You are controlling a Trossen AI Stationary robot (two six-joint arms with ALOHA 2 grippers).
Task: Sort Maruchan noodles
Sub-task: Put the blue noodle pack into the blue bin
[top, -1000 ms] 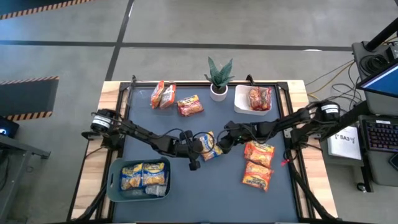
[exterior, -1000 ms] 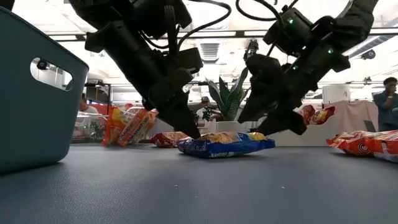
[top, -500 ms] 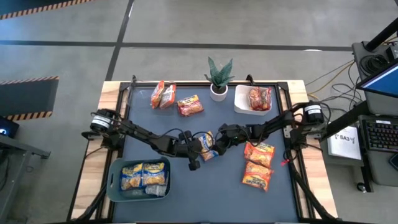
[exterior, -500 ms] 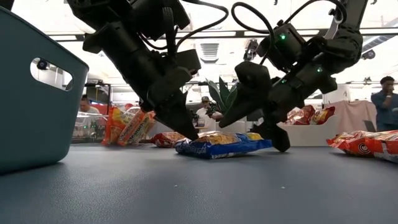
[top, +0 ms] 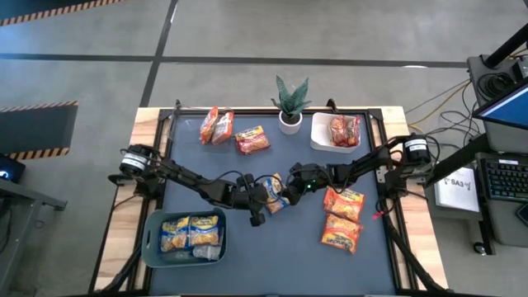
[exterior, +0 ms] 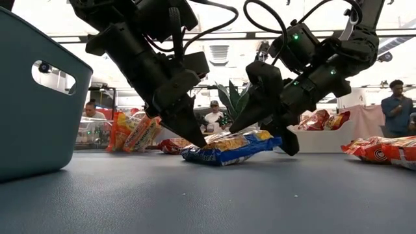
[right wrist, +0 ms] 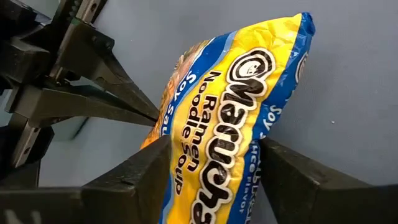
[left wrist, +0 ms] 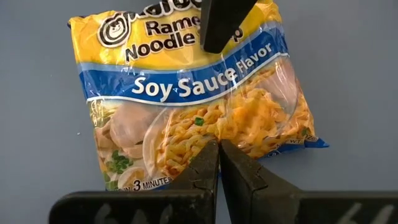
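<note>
At mid-table, right claw [right wrist: 211,180] clamps the soy-sauce packet [right wrist: 217,118] (left claw [left wrist: 219,163] shut, pressing it).

Bright, even light falls from the ceiling, so the low view is washed out at 12 o'clock and the arms there look almost like silhouettes, while the dark table [top: 272,239] shows only soft shadows, and the near teal bin [exterior: 36,97] at 9 o'clock is slightly blurred.
</note>
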